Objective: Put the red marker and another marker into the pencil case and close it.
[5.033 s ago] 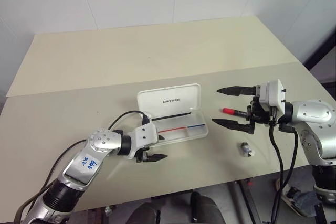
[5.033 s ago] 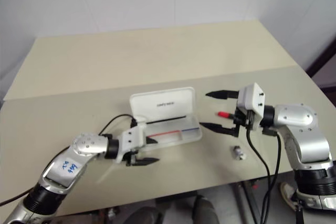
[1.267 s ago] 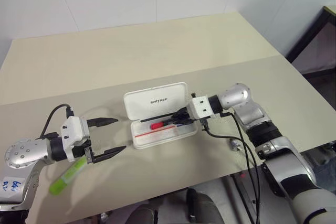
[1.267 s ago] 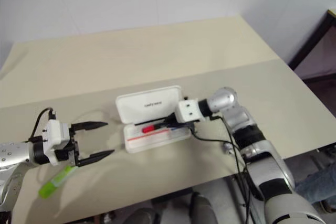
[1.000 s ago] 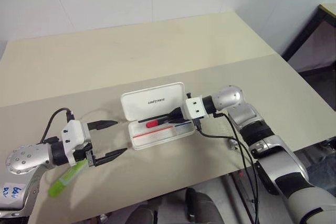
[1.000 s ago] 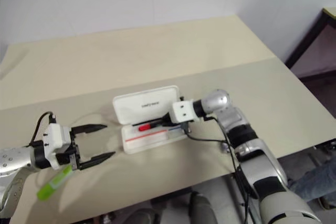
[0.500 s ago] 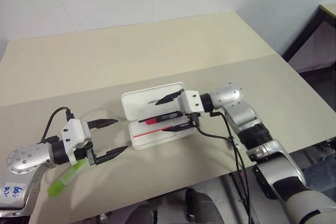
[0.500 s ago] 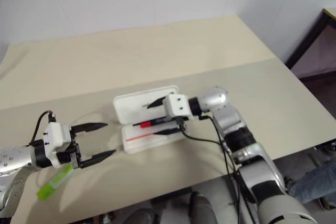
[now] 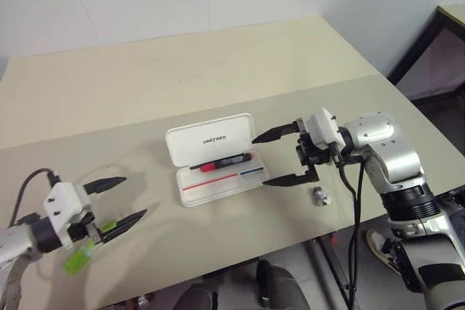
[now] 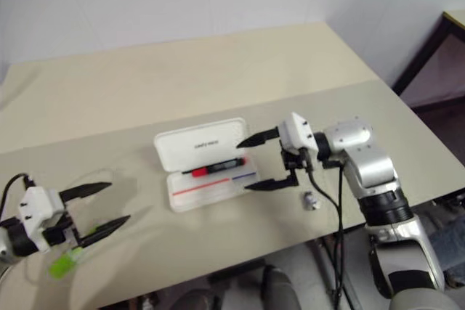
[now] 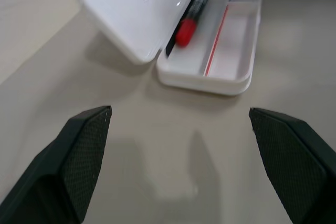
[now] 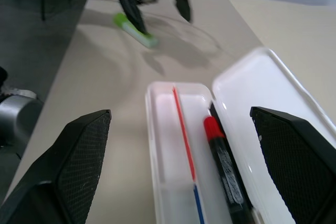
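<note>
The red marker (image 9: 221,163) lay in the open pencil case (image 9: 218,161) at centre frame, so the green highlighter (image 9: 75,261) was what remained, lying at the lower left of the worktop (image 9: 218,85), its long axis slanting up to the right. The left gripper (image 9: 118,200), wide open and empty, hovered just above and right of it, plainly the nearer. The right gripper (image 9: 278,157), also wide open and empty, stood right of the case, well apart from the highlighter.
</note>
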Controlling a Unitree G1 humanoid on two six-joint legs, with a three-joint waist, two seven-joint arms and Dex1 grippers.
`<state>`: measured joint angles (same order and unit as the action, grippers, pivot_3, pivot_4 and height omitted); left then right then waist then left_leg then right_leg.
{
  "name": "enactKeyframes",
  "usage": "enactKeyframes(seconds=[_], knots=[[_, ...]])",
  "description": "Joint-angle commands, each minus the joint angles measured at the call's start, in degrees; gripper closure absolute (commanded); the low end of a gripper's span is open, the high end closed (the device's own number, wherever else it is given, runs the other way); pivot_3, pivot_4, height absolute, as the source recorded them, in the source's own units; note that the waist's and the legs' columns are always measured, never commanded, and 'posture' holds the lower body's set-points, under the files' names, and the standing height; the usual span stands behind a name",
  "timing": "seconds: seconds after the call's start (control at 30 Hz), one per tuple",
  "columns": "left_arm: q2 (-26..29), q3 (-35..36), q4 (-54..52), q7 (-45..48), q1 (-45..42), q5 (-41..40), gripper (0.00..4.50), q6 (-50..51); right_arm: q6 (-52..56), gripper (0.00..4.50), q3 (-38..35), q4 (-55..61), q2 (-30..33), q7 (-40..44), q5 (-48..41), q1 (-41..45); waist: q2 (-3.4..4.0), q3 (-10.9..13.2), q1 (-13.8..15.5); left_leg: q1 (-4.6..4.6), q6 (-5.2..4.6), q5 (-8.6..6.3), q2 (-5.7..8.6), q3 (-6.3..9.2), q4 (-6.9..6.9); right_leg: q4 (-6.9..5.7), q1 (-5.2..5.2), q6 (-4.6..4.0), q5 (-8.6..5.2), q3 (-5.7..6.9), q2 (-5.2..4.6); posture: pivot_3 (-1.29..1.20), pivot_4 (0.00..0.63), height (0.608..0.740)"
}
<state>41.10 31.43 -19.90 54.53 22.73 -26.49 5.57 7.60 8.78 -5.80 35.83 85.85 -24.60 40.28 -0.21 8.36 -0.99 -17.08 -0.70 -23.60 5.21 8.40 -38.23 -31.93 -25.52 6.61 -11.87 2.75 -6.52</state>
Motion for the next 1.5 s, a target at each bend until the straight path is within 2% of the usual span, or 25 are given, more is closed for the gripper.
enactKeyframes(seconds=[0.03, 0.3, 0.5, 0.93, 1.07, 1.2, 1.43, 1.47, 1.5], knots=[[-1.23, 4.18, -1.27, -0.58, 2.83, -0.04, 0.0, -2.2, -1.27, 0.03, -2.03, -0.84, 1.21, 1.42, -0.39, 0.45, -0.03, -0.01, 0.74, 0.01, 0.0, 0.0, 0.0, -0.07, 0.0, 0.03, 0.0, 0.0, 0.0, -0.01, 0.0, 0.0, 0.15, 0.74], [-5.14, 8.23, 6.79, -1.94, 8.06, 1.78, 0.0, -5.96, -2.61, 0.03, -1.65, -2.43, 0.99, 3.8, -1.35, 0.2, -0.06, -0.03, 1.77, 0.01, -0.04, -0.03, -0.01, -0.21, 0.0, 0.08, 0.0, 0.0, 0.0, 0.02, 0.0, 0.0, 0.15, 0.74], [-5.02, 6.46, 13.28, -1.1, 8.54, 3.38, 0.0, -9.35, -5.28, 0.03, -0.79, -4.17, 1.15, 5.23, -0.3, 1.42, -0.05, -0.03, 2.38, 0.01, -0.15, -0.11, -0.01, -0.27, -0.02, 0.09, 0.0, -0.01, 0.0, 0.04, -0.02, 0.0, 0.15, 0.74], [-5.62, 1.38, 17.25, -0.31, 8.1, 4.32, 0.0, -11.39, -4.96, 0.03, -0.32, -1.65, 1.15, 3.95, -0.31, 1.01, -0.03, -0.02, 2.28, 0.03, -0.13, -0.17, -0.05, -0.37, -0.02, 0.09, -0.01, -0.01, 0.0, 0.08, 0.0, 0.0, 0.15, 0.74], [-5.61, -0.84, 21.13, -2.58, 7.41, 8.4, 0.0, -13.15, -5.08, 0.03, -0.47, -1.35, 0.9, 3.34, -0.14, 1.62, 0.05, -0.06, 2.38, 0.06, -0.13, -0.17, -0.04, -0.44, -0.03, 0.09, 0.0, -0.01, 0.0, 0.07, -0.02, 0.0, 0.15, 0.74], [-5.99, -1.38, 21.31, -2.31, 7.1, 6.39, 0.91, -12.92, -5.07, 0.0, -0.57, -1.09, 0.8, 2.9, -0.09, 1.55, 0.22, -0.16, 2.5, 0.08, -0.13, -0.17, -0.04, -0.47, -0.03, 0.09, 0.03, -0.01, 0.0, 0.06, -0.03, 0.0, 0.15, 0.74], [-6.31, -2.42, 20.82, -2.6, 7.14, 6.34, 3.16, -13.16, -5.61, 0.0, -0.66, -0.9, 1.14, 2.7, 0.45, 1.24, 0.17, -0.24, 2.52, 0.11, 0.05, 0.01, -0.17, -0.47, -0.03, 0.09, 0.13, -0.01, 0.0, 0.06, 0.02, 0.0, 0.15, 0.74], [-6.32, -2.57, 20.66, -2.7, 7.08, 6.4, 3.38, -13.19, -5.63, 0.0, -0.68, -0.89, 1.18, 2.72, 0.46, 1.2, 0.17, -0.29, 2.52, 0.12, 0.06, 0.02, -0.21, -0.47, -0.03, 0.09, 0.13, -0.01, 0.0, 0.06, 0.04, 0.0, 0.15, 0.74], [-6.41, -2.72, 20.06, -3.04, 6.73, 6.23, 3.38, -12.9, -5.72, 0.0, -0.7, -0.97, 1.22, 2.74, 0.52, 1.17, 0.16, -0.31, 2.52, 0.14, 0.07, 0.03, -0.23, -0.48, -0.03, 0.08, 0.13, -0.01, 0.0, 0.06, 0.05, 0.0, 0.15, 0.74]])
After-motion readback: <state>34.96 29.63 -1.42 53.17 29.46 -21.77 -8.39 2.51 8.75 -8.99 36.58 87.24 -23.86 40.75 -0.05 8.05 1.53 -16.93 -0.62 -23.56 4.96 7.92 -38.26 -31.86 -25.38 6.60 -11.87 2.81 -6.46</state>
